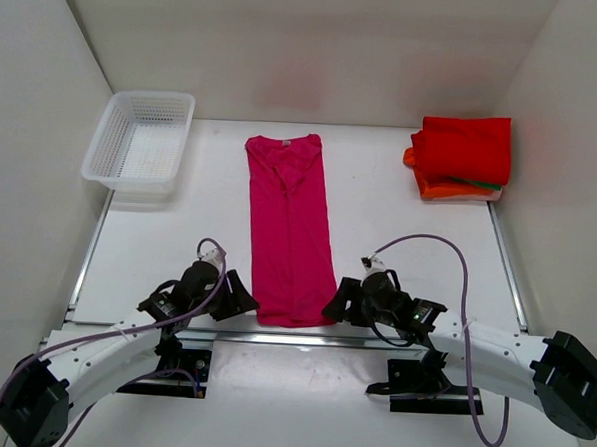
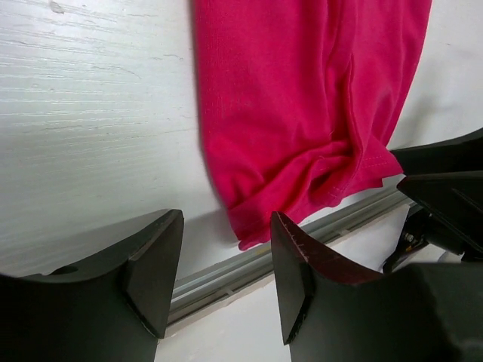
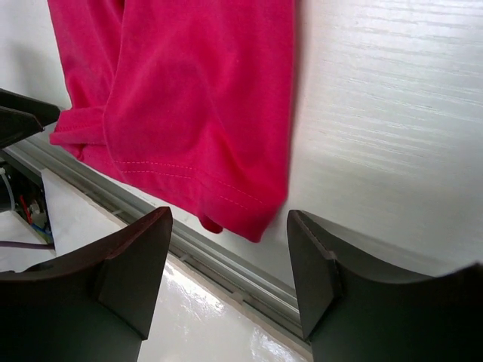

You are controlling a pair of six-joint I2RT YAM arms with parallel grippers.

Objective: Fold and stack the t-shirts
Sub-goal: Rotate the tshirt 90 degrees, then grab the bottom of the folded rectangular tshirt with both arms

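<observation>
A magenta-pink t-shirt (image 1: 290,228) lies folded lengthwise into a long strip down the middle of the table, collar at the far end, hem at the near edge. My left gripper (image 1: 242,299) is open and empty just left of the hem's left corner (image 2: 253,226). My right gripper (image 1: 336,304) is open and empty just right of the hem's right corner (image 3: 249,215). A folded bright red t-shirt (image 1: 465,147) tops a stack at the far right, with an orange one (image 1: 450,191) and a thin green edge (image 1: 481,181) under it.
A white plastic mesh basket (image 1: 141,142) stands at the far left. A metal rail (image 1: 293,335) runs along the table's near edge right under the hem. White walls close in the left, right and back.
</observation>
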